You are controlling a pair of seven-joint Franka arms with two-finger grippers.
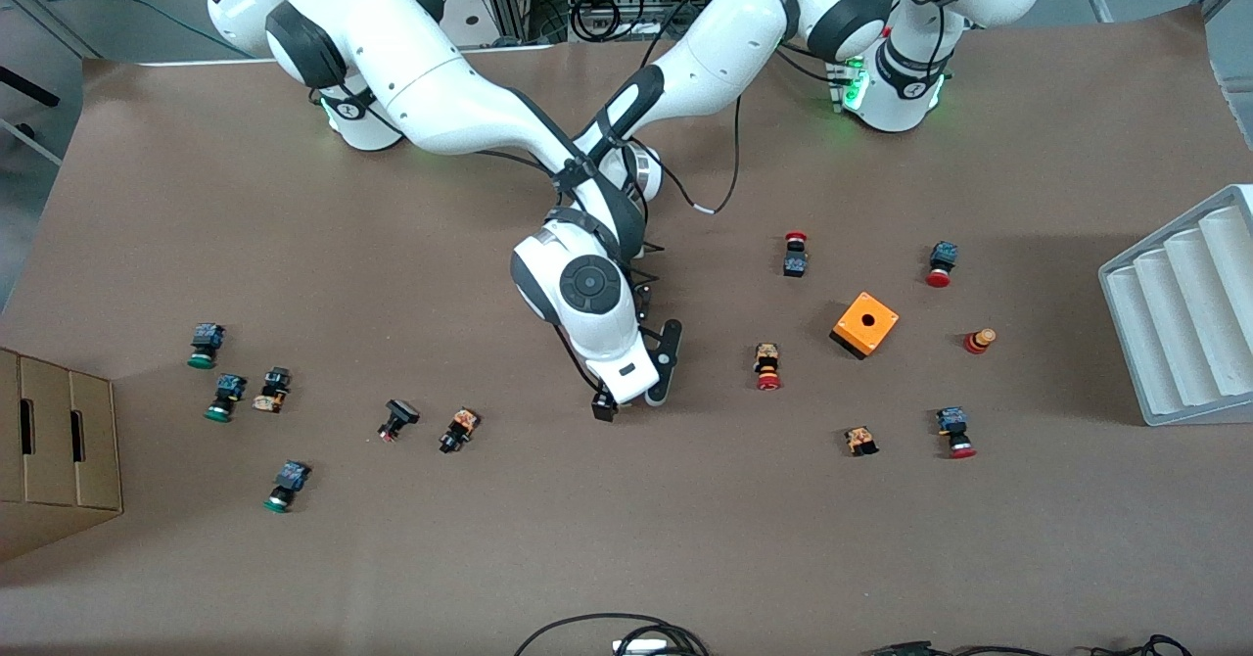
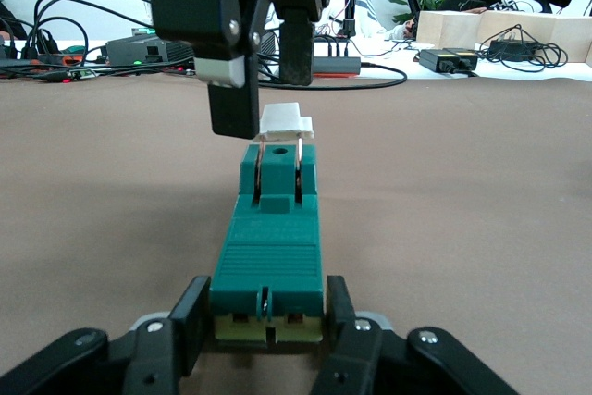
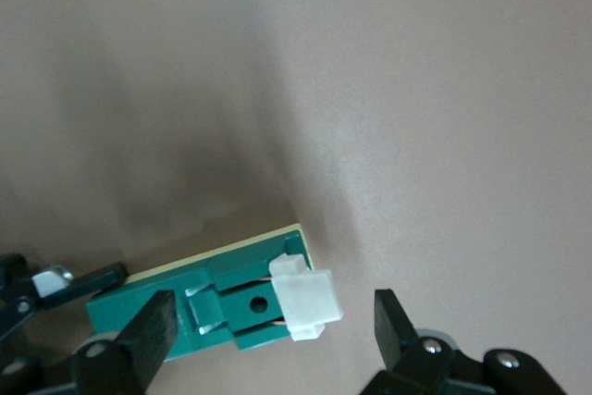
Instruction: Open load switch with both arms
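The load switch (image 2: 268, 252), a narrow green block, lies flat on the brown table; in the front view the right arm's hand hides it. Its white sliding piece (image 3: 307, 304) stands pulled out from the green body (image 3: 185, 307) on two thin metal strips. My left gripper (image 2: 266, 326) sits low at the block's other end, fingers (image 2: 190, 321) closed on its two sides, holding it. My right gripper (image 3: 273, 335) hovers over the white piece (image 2: 285, 120) with its fingers (image 3: 393, 326) wide apart and touching nothing. In the front view the right gripper (image 1: 634, 387) is over the table's middle.
An orange box with a hole (image 1: 865, 323) and several red-capped push buttons (image 1: 767, 366) lie toward the left arm's end. Green-capped buttons (image 1: 223, 397) and a cardboard box (image 1: 54, 450) are toward the right arm's end. A grey ridged tray (image 1: 1184, 313) stands at the table's edge.
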